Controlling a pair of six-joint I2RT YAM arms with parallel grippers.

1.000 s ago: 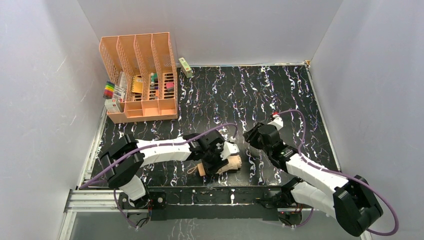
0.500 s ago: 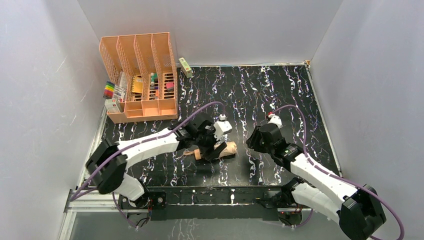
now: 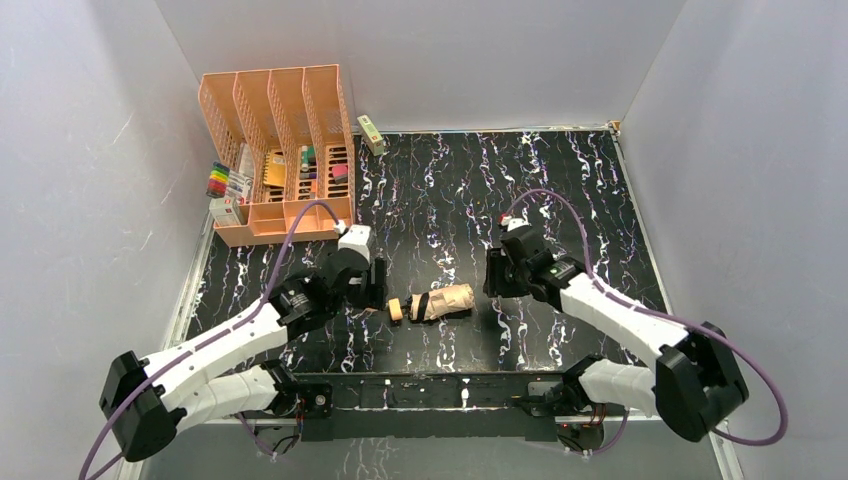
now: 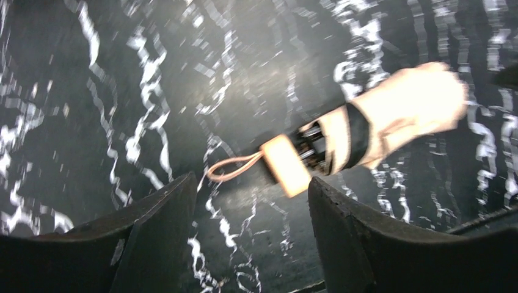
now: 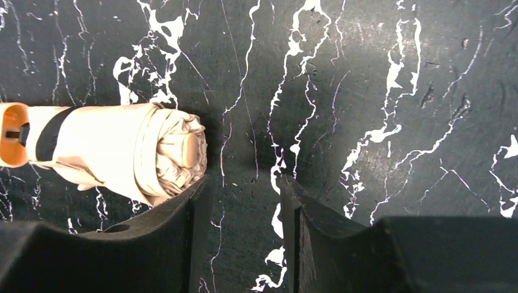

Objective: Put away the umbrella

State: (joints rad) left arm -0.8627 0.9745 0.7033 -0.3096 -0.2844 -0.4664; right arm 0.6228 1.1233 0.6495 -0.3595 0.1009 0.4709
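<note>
- Shows the umbrella (image 3: 437, 303) as a short rolled bundle of soft, creased peach-tan fabric, banded by a dark strap, with a blocky tan handle and a thin cord loop at its left end.
- Lies flat on the glossy black, white-veined tabletop (image 3: 560, 190), close to the near edge and roughly midway between the side edges.
- Places the rigid, slotted peach organizer (image 3: 280, 150) at the far left corner.
- Has the left gripper (image 4: 251, 183) spread wide and empty, with its dark fingers just short of the cord loop.
- Has the right gripper (image 5: 243, 183) parted and empty, one finger just beside the rolled end; impossible to tell whether touching.
</note>
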